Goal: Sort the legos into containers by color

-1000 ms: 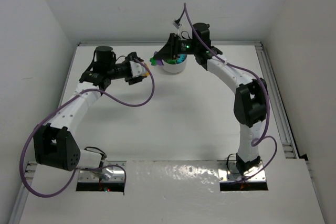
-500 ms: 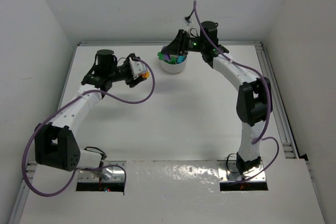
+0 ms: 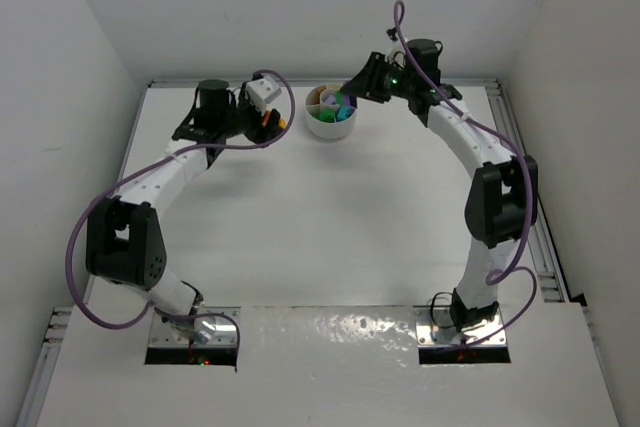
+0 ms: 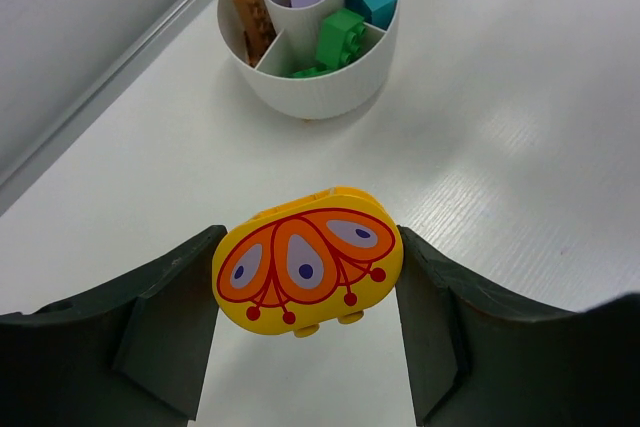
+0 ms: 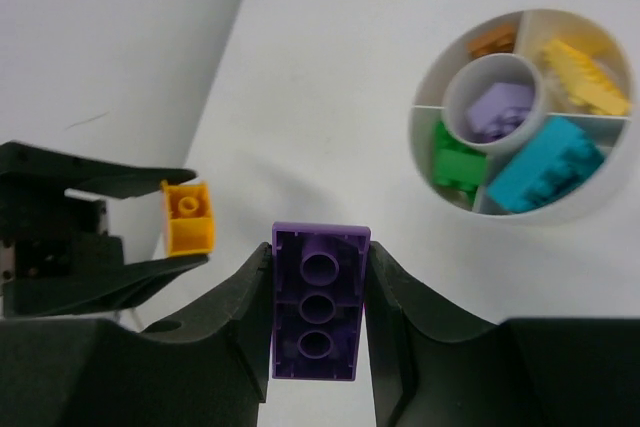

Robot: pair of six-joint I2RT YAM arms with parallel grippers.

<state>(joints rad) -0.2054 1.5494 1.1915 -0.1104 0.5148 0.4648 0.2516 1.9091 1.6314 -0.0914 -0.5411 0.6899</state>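
left claw clamps yellow brick, right claw purple brick, dish near far edge

The dish loses its far rim to the left wrist view's top edge.

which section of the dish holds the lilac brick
The round centre cup: the lilac brick lies inside it, while the wedges around it hold orange, yellow, teal and green ones.

Glossy plastic legos, smooth white dish
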